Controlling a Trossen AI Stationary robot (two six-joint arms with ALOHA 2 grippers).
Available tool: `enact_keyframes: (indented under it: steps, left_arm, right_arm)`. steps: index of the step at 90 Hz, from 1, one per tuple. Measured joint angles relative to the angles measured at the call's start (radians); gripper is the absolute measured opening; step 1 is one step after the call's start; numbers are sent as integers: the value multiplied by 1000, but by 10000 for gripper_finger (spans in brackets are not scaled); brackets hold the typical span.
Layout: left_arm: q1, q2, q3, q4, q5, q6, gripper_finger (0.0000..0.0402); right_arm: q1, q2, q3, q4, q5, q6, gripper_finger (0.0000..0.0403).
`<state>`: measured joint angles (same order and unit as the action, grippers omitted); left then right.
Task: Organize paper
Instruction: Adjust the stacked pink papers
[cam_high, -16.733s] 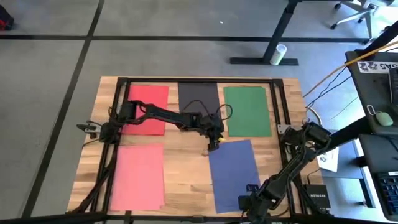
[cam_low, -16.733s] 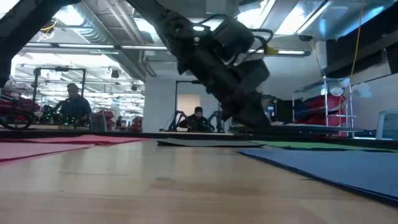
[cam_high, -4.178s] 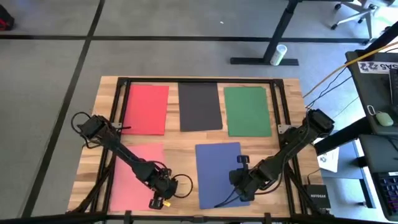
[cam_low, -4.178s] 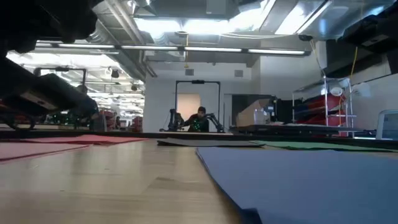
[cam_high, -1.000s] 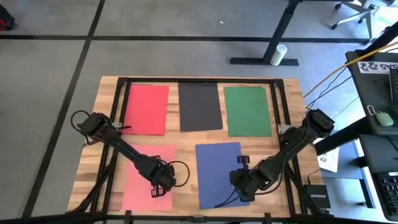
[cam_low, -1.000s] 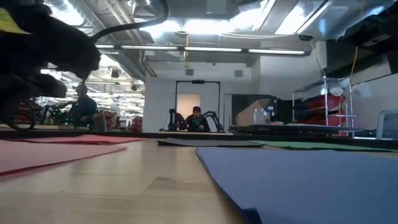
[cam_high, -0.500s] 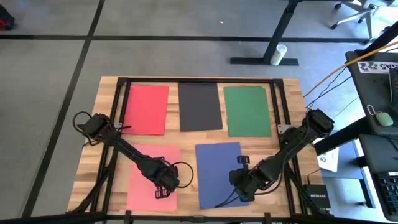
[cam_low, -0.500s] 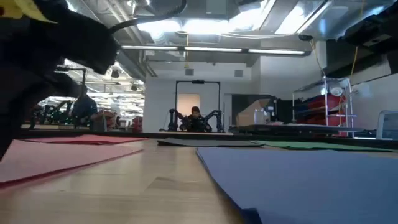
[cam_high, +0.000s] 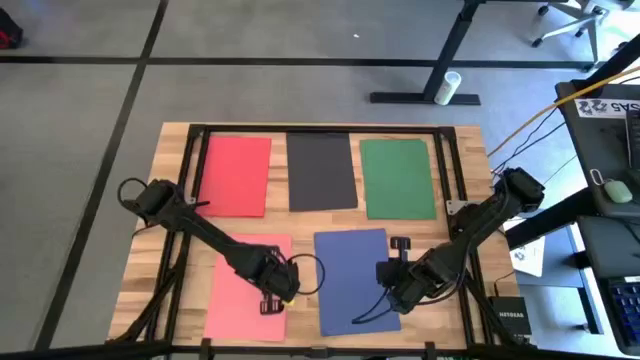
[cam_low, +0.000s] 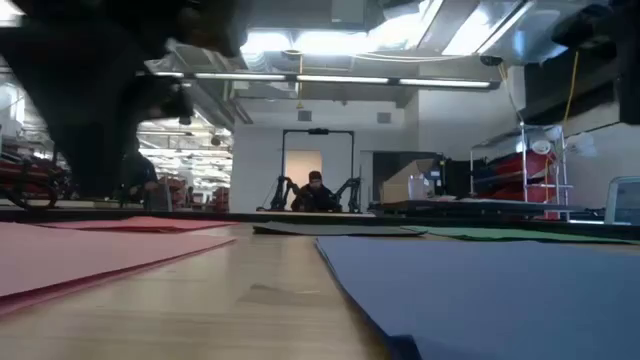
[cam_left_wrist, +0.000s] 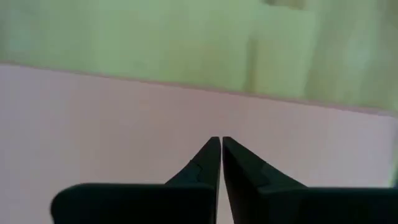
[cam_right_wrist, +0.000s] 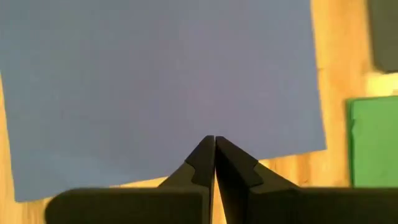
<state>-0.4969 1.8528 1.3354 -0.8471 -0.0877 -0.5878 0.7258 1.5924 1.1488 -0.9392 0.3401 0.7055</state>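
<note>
Paper in five sheets, flat on the wooden desk (cam_high: 300, 222): red sheet (cam_high: 237, 175), black sheet (cam_high: 321, 171) and green sheet (cam_high: 399, 178) in a row along the far edge, pink sheet (cam_high: 235, 290) and blue sheet (cam_high: 350, 280) in the near row. Left hand (cam_high: 274, 300) down over the pink sheet's near right part, fingers together, tips pressed side by side with only a hairline slit in the left wrist view (cam_left_wrist: 216, 163). Right hand (cam_high: 401, 245) above the blue sheet's right edge, fingers likewise closed tip to tip (cam_right_wrist: 214, 163), nothing between them; blue, green and black paper ahead of it in the right wrist view.

Writing: a box marked "NETGEAR" (cam_high: 509, 312), probably a network switch, at the desk's near right corner, lettering barely legible. White printed sheet (cam_high: 611, 106) on a neighbouring dark surface to the right, text unreadable.

Around: black frame rails (cam_high: 186, 190) along the desk's sides, a white cylinder (cam_high: 451, 86) on the floor beyond. In the low view, a seated person (cam_low: 316, 192) far off in the room.
</note>
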Motion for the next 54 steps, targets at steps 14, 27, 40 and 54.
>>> enact_keyframes:
  steps: [14,27,40,54]
  left_arm:
    - [65,-67,42,-216,-97,71,0]
    - [153,-140,42,-391,-201,92,0]
    - [225,-219,13,-477,-305,95,0]
    - [254,-351,-100,-436,-338,36,0]
  right_arm:
    - [0,-7,0,2,27,-4,0]
    - [0,-7,0,3,36,-4,0]
    - [0,-7,0,3,66,-5,0]
    - [10,-7,0,3,130,-29,0]
